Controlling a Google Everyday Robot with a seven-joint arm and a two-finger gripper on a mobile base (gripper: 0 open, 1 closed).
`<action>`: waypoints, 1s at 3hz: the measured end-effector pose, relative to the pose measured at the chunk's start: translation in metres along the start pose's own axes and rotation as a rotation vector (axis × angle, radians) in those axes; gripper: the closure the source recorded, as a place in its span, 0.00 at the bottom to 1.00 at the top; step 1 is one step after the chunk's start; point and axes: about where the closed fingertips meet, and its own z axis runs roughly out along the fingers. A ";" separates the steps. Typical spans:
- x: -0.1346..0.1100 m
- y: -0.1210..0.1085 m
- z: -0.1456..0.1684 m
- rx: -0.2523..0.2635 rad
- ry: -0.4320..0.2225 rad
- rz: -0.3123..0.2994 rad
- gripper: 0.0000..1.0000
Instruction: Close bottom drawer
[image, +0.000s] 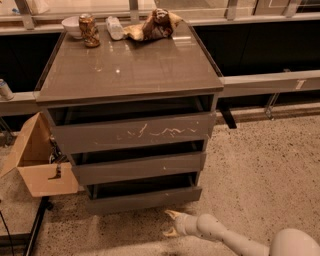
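Observation:
The bottom drawer (144, 200) is the lowest, slim grey-brown front of a cabinet and stands slightly pulled out, with a dark gap above it. Above it are a mid-height front (139, 169) and a taller front with white scratch marks (135, 132). My gripper (169, 224) is low over the floor, just in front of and below the bottom drawer's right part, apart from it. Its two pale fingers point left toward the drawer and are spread apart with nothing between them.
An open cardboard box (37, 167) sits against the cabinet's left side. On the cabinet top (130, 65) stand a can (89, 30), a white bowl (72, 25), a bottle (115, 27) and a crumpled bag (155, 25). Speckled floor (260, 170) spreads to the right.

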 end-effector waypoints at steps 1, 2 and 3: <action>-0.004 -0.007 0.014 0.021 -0.015 -0.015 0.65; -0.005 -0.013 0.027 0.042 -0.019 -0.027 0.88; -0.005 -0.019 0.036 0.063 -0.014 -0.042 1.00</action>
